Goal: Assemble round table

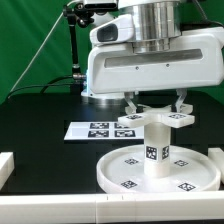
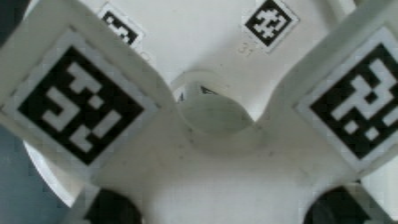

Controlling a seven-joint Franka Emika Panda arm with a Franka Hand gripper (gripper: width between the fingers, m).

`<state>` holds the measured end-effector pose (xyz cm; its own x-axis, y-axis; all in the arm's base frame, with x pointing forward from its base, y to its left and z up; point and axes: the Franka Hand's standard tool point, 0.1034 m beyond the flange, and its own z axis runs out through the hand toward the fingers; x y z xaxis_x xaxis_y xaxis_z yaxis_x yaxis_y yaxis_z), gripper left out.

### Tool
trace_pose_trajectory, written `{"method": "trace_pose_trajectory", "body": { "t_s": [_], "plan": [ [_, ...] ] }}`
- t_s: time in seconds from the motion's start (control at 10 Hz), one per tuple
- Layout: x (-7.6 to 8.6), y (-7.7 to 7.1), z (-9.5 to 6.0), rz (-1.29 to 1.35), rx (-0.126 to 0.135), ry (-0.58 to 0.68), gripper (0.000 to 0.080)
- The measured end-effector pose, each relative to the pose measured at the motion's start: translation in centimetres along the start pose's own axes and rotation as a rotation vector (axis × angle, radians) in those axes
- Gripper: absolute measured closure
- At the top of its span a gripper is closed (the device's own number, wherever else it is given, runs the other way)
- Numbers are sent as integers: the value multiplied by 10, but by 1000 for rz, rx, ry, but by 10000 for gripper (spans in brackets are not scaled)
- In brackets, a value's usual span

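The round disc [image 1: 118,176] lies rim up on the black table. The short thick leg [image 1: 155,152] stands upright at its middle, a tag facing the camera. The cross-bar foot [image 1: 156,119] sits on top of the leg. My gripper [image 1: 156,108] comes straight down over it, with a finger on each side of the foot's middle, shut on it. In the wrist view the foot [image 2: 107,90] fills the frame with large tags on its arms and a round hub [image 2: 214,110] at the centre. The dark fingertips [image 2: 114,206] press against its white body, and my gripper [image 2: 231,208] holds it.
The marker board [image 1: 98,128] lies flat behind the disc, toward the exterior view's left. White blocky brackets stand at the left edge [image 1: 5,166], the right edge [image 1: 216,158] and along the front [image 1: 60,212]. A green backdrop hangs behind.
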<state>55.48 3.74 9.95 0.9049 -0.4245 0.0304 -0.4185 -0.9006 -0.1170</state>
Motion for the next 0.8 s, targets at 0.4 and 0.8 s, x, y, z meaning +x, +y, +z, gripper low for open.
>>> {"method": "trace_pose_trajectory", "body": {
  "t_s": [0.4, 0.8],
  "plan": [
    [2, -2, 0, 328, 12, 34, 357],
    [3, -1, 0, 532, 30, 24, 357]
  ]
}}
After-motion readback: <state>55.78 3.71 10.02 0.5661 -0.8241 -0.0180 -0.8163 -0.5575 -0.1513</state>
